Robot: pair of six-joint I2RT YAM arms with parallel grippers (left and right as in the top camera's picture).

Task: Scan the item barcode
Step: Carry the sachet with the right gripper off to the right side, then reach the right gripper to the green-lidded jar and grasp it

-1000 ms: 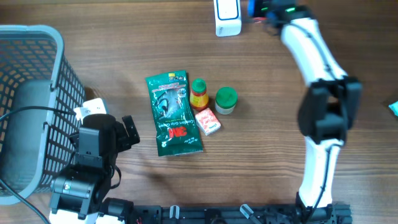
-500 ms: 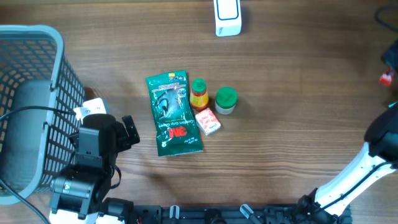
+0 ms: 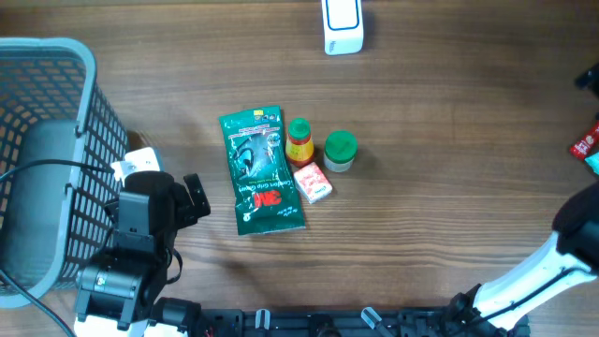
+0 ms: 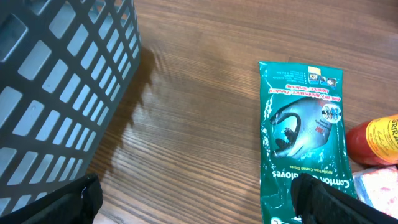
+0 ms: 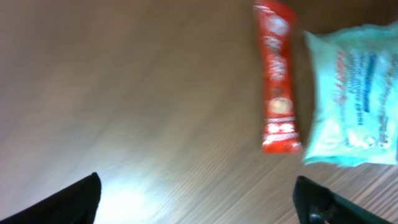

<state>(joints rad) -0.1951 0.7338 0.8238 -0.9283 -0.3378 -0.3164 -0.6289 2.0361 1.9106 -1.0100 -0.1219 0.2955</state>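
Jaws wide apart, empty — red snack packet (image 5: 276, 81) beyond right gripper (image 5: 198, 202), green glove packet (image 4: 303, 134) beyond left gripper (image 4: 199, 202) fingertips.

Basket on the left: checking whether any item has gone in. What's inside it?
Inside the basket only its bare grey floor shows, no item. The left arm and a cable cover its near right corner, which cannot be seen.

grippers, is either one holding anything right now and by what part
Nothing is held. The right gripper is open with only table between its fingers, the red packet lying ahead of it untouched; the left gripper is open and empty too.
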